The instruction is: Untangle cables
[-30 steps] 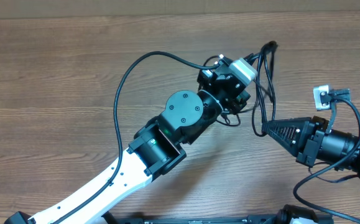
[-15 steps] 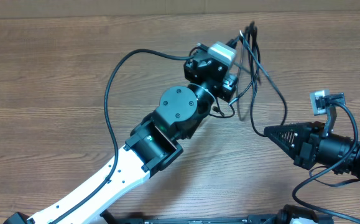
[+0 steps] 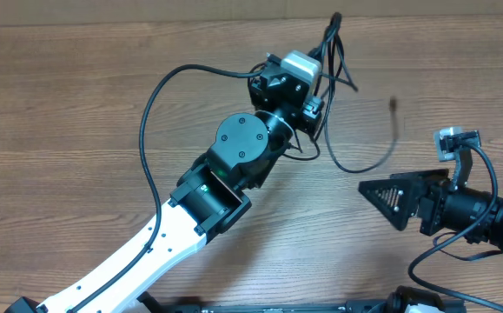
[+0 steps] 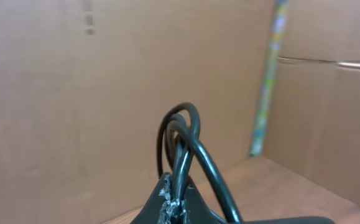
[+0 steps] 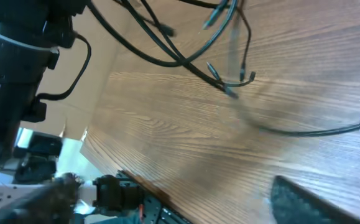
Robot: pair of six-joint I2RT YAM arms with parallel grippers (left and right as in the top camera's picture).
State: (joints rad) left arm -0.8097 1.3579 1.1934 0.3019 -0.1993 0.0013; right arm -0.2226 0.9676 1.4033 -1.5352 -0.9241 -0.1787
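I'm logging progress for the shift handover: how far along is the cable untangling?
Looks done: little; one strand of the cables hangs free, apart from the open right gripper. In hand: the left gripper is shut on the lifted bundle. Left: several loops are bunched at that grip, not yet separated.

cables [image 4: 181, 155]: thin black cords, bunched and pinched in the closed left gripper [image 4: 172, 208]. Several loops stand up out of its tips. One long strand drops from that gripper and sweeps in a wide curve toward the right gripper [image 3: 380, 204], clear of it. Free end blurred.
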